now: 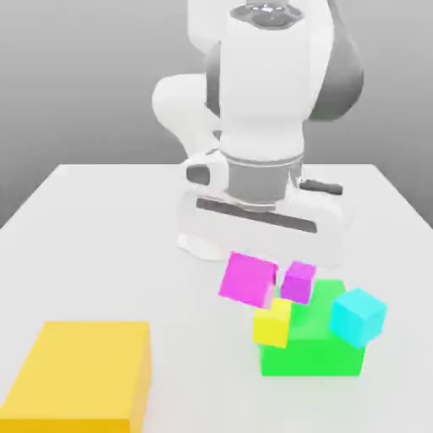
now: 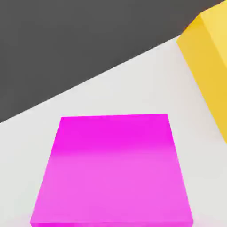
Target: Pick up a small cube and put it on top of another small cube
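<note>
Although short of a finished stack, judge progress as early: no small cube seen resting squarely on another.

Listed by size:
- flat white worktop [image 1: 101, 237], carrying everything;
- white robot arm [image 1: 262, 101], bent low over the middle;
- wide flat yellow block [image 1: 84, 372], at the exterior view's left, well apart from the cluster;
- green block [image 1: 313, 351], at the exterior view's right;
- tilted magenta cube [image 1: 248, 279], just beneath the hand [image 1: 254, 250] and close up in the hand view;
- cyan cube [image 1: 359, 316], tilted against the green block's corner;
- small magenta cube [image 1: 298, 282], beside the tilted magenta cube;
- small yellow cube [image 1: 272, 323], touching the green block.

Hand closed; grip on the tilted magenta cube not confirmable.

Remaining, by judgement: secure one small cube, carry, set on another, release.
</note>
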